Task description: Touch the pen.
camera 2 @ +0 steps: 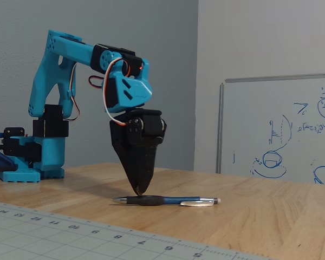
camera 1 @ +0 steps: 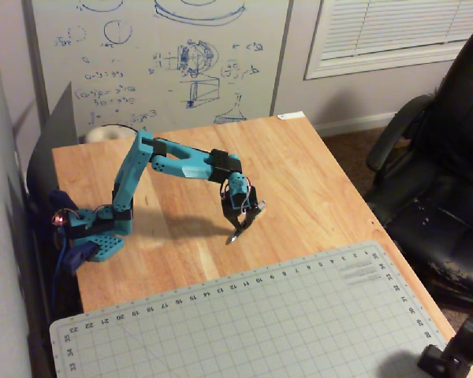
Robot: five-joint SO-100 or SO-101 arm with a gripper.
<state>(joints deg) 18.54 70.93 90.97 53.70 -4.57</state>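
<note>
Turquoise plastic arm (camera 2: pixel 59 65) with black servo blocks, red-and-white looping wires, and a tapered black pincer (camera 2: pixel 139 190).

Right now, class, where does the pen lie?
In the low fixed view the pen lies flat on the wooden table, directly under the gripper tip, just beyond the cutting mat.

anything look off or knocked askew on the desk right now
Nothing stands out. The pen lies flat on the wood desk, beside the cutting mat, with the gripper pointing straight down at its dark grip.
</note>
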